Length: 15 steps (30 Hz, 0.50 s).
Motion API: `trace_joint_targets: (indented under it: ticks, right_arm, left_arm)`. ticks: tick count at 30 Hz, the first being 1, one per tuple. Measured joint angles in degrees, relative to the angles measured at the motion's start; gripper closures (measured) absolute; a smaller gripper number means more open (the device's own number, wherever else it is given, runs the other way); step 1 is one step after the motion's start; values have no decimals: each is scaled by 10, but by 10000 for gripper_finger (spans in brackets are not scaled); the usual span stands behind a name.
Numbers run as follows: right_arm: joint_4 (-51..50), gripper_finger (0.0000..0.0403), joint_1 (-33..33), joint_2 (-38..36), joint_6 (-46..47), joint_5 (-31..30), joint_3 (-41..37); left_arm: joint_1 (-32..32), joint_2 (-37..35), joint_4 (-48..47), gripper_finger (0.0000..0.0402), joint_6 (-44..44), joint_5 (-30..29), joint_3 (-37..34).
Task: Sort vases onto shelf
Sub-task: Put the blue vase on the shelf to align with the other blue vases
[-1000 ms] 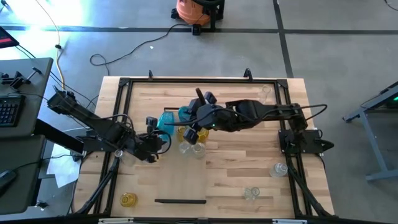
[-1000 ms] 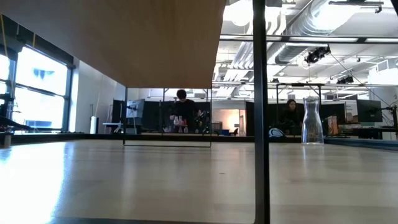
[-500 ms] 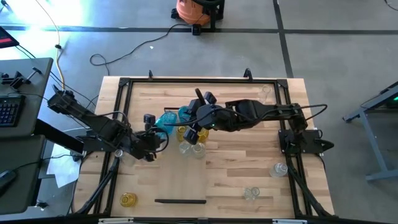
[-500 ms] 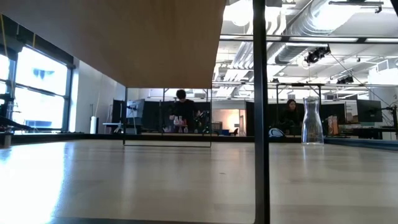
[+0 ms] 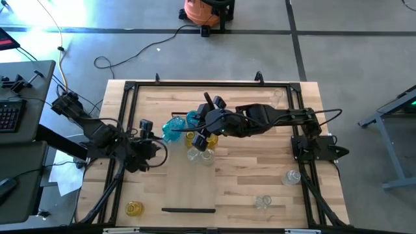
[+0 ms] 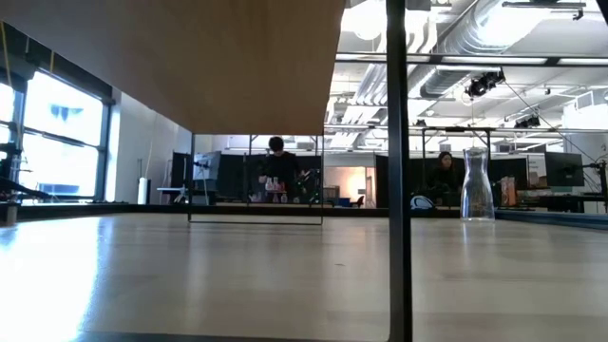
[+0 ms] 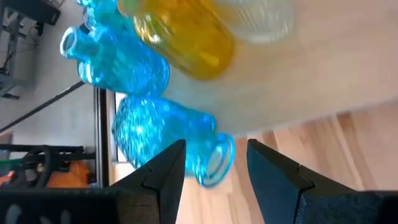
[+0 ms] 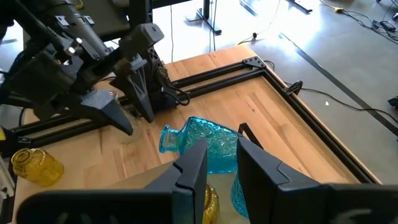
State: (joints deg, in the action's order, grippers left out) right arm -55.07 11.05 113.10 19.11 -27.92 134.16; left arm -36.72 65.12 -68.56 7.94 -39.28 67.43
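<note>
blue vase (image 7: 165,140) toppled, left gripper (image 7: 214,163) open beside

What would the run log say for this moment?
left tool: open, empty, near tipped blue vase | right tool: above vase cluster | shelf

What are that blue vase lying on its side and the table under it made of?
The round-bodied blue vase on its side looks like textured, see-through glass: light passes through its bumpy, glossy wall. The pale striped plank tabletop looks like smooth-finished wood, showing grain and board seams.
</note>
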Motion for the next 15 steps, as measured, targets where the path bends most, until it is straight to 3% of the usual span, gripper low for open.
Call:
trace_joint_targets:
  ticks: [9,15]
  right_arm:
    - [0,332,2,0,13,-7,0]
    - [0,332,2,0,19,-10,0]
  left_arm:
    - [-48,1,-19,243,41,-97,-43]
    - [-51,1,-17,243,56,-108,-78]
